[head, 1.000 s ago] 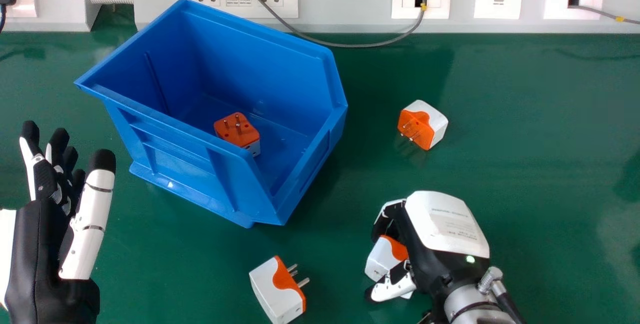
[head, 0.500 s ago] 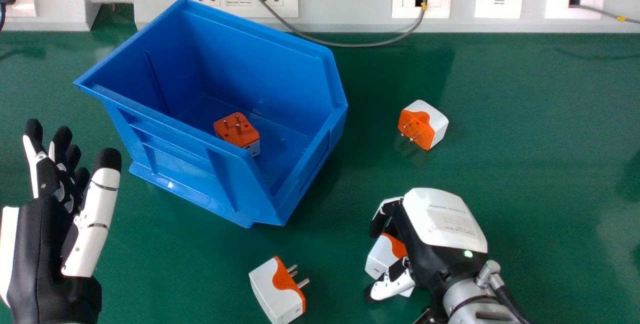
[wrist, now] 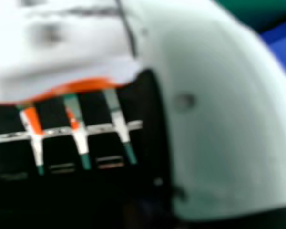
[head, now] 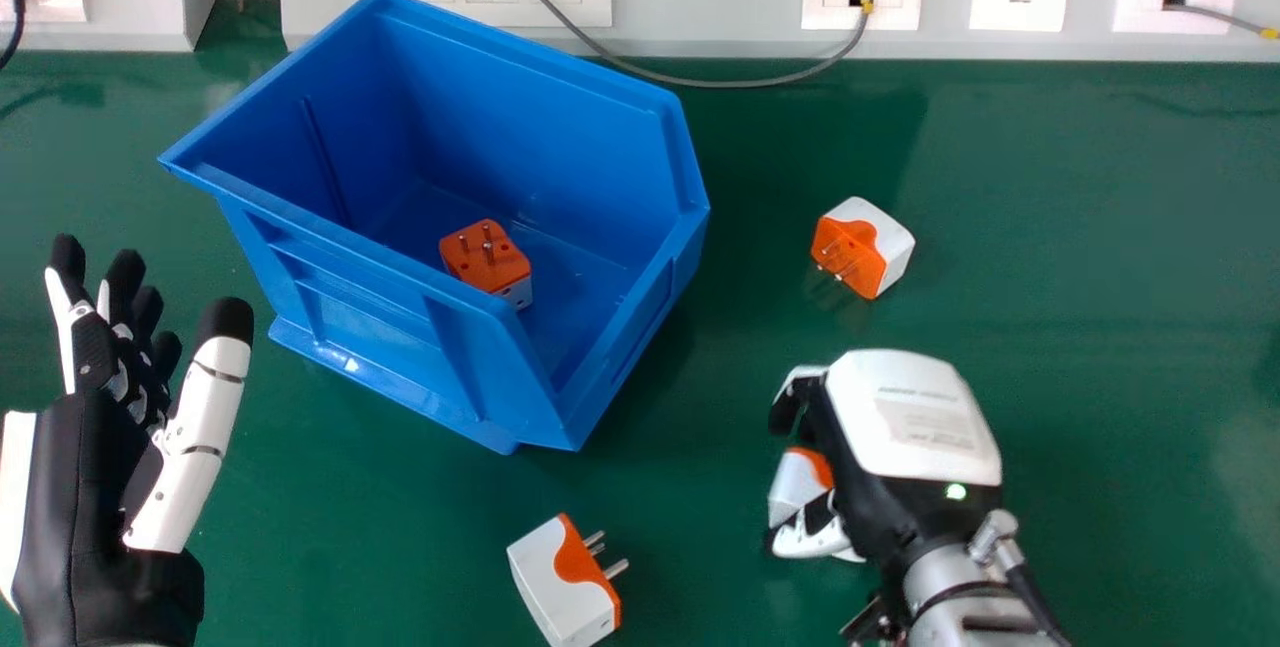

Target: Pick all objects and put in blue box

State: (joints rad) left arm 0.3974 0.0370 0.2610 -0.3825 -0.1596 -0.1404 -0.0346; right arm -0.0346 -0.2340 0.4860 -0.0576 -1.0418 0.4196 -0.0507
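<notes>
At the near edge: near plug [head: 548, 582] loose; right hand [head: 915, 417] advances, held plug [head: 793, 480] clasped.
Left hand [head: 75, 517] is idle, fingers extended. Right fingers curl round the held plug; both have moved forward, and the right hand opens next. Right hand view adds its orange edge beside the fingers; head view locates boxed plug [head: 487, 257], then far plug [head: 862, 245] on table [head: 1060, 297].

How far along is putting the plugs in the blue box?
Done: one plug lies in the blue box. In hand: the right robot hand grips a second plug. Left on the table: the plug right of the box and one nearer the robot.
</notes>
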